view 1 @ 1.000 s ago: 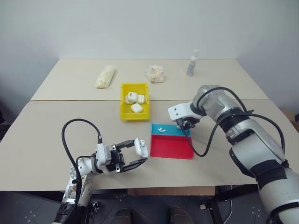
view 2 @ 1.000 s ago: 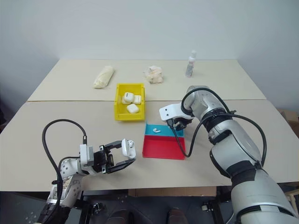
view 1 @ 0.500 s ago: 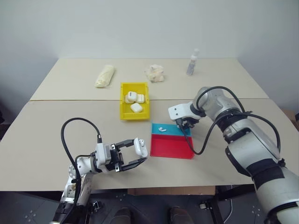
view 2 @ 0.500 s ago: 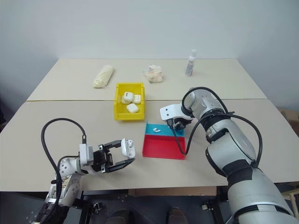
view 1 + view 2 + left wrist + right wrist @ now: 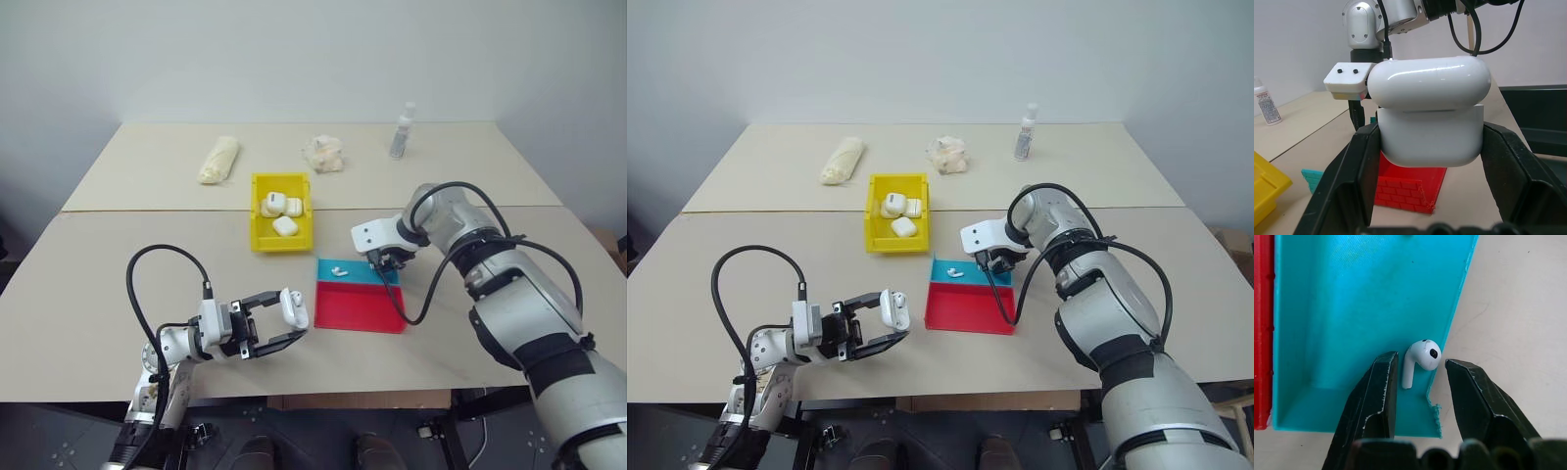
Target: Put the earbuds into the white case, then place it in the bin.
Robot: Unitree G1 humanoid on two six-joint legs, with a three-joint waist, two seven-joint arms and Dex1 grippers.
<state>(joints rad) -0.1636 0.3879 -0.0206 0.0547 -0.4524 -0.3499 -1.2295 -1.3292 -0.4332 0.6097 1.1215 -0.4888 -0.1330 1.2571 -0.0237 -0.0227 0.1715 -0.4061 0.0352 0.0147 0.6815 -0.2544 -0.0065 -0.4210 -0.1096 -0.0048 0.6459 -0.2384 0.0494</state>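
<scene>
Your left gripper (image 5: 286, 325) hangs low over the near edge of the bench (image 5: 118, 294), its fingers (image 5: 1356, 166) pinching the white case (image 5: 1429, 117) from both sides. The case sits upright between them with its lid lifted slightly, a thin gap showing along the hinge line in the left wrist view, and it is clear of the bench surface.

Your right gripper (image 5: 1418, 377) points steeply down over the blue part of the tray (image 5: 1342, 308), at the corner on your right, farthest from you. Its fingers (image 5: 1376, 391) are spread partway, one inside the blue compartment and the other over the tray wall and the bare bench beyond. One earbud (image 5: 1419, 361) lies just inside that wall, between the two fingers; you cannot tell whether either finger touches it. A second earbud (image 5: 340, 271) lies farther to your left in the same blue compartment. The red part of the tray (image 5: 358, 311) adjoins the blue one on your near side.

The bin (image 5: 261, 238) stands on the bench beyond the tray and to its left, well apart from both grippers, with several white cases (image 5: 281, 208) inside it. Along the far side of the bench you see a pale rolled bundle (image 5: 219, 160), a crumpled pale lump (image 5: 326, 154) and a small bottle (image 5: 401, 133).
</scene>
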